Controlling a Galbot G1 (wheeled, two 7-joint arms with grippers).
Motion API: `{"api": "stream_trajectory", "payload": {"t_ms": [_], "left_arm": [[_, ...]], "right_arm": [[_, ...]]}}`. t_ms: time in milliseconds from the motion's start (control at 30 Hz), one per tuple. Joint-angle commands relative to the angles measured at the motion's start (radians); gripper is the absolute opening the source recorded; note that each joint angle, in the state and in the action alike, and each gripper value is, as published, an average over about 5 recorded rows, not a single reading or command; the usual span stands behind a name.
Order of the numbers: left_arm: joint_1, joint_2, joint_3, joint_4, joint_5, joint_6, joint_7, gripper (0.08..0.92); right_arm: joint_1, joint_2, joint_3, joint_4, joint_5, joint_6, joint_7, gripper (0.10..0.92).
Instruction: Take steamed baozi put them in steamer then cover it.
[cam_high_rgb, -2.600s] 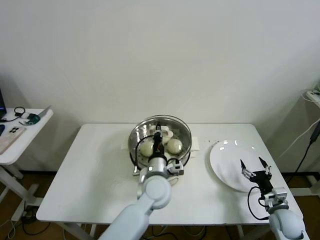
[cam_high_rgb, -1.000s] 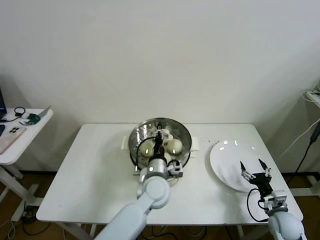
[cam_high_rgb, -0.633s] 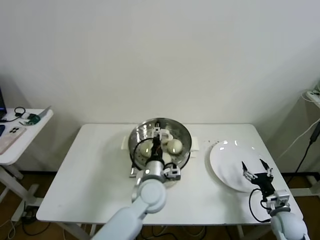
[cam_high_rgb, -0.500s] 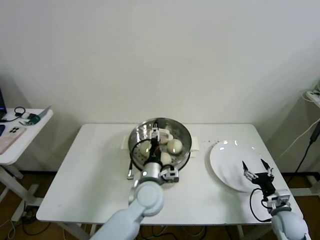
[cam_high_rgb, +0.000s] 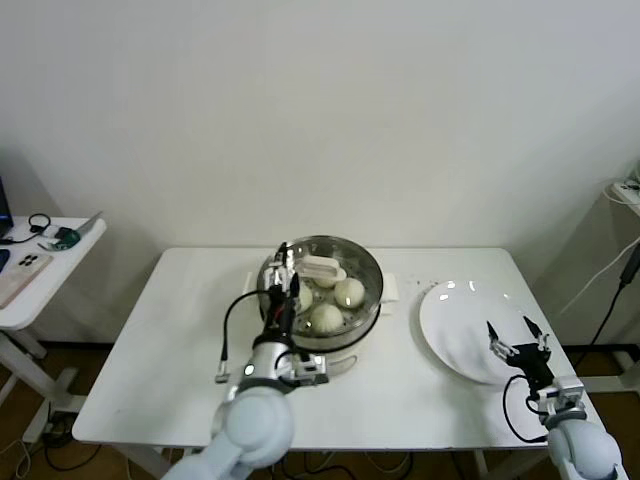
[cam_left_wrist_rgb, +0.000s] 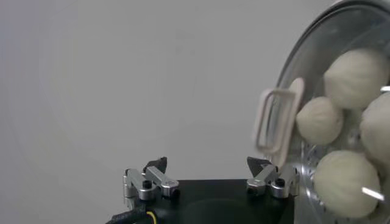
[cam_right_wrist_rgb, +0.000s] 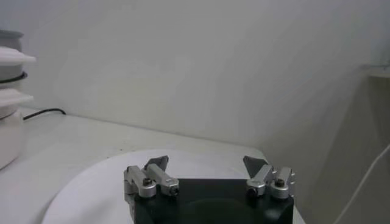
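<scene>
Head view: your left gripper (cam_high_rgb: 283, 272) hovering, fingers apart, beside clear glass cover (cam_high_rgb: 322, 262) sitting on shiny steel steamer (cam_high_rgb: 370, 300); right gripper (cam_high_rgb: 520, 338) idling, fingers apart, over flat white plate (cam_high_rgb: 452, 312).

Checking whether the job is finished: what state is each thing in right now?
steamer: covered, four buns inside.
cover: seated on the steamer, released.
steamed baozi: all in the steamer, under the glass.
plate: bare.
left gripper: open, empty, beside the steamer's left rim.
right gripper: open, empty, over the plate's near edge.
</scene>
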Motion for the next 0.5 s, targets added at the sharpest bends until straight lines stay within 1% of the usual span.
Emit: {"api": "stream_trajectory", "payload": {"t_ms": [33,100,200,333,400,500], "left_arm": [[0.212,0.119,-0.301,-0.169,-0.548,-0.061,-0.301,0.823],[0.271,0.122,-0.409,-0.165,-0.693,-0.152,-0.363,0.823],[0.363,0.098,-0.565,-0.143,-0.86,-0.327,-0.383,0.823],[0.46,0.033,-0.732,-0.076,-1.035,-0.544,-0.337,0.823],[0.498,-0.002,-0.792,-0.042,-1.141,-0.622,-0.313,0.823],[0.535,-0.053,-0.834,0.019,-1.237,-0.716,-0.288,0.823]], "right_arm": [[-0.007,-0.004,-0.001,0.01,0.006,0.009,-0.006,0.823],[-0.013,-0.005,-0.002,0.018,0.007,0.014,-0.009,0.823],[-0.025,-0.007,-0.001,0.031,0.011,0.022,-0.013,0.823],[-0.039,-0.007,0.0,0.046,0.028,0.034,-0.016,0.823],[-0.048,-0.004,0.001,0.055,0.036,0.04,-0.017,0.823],[-0.063,-0.001,0.001,0.066,0.048,0.049,-0.02,0.823]]}}
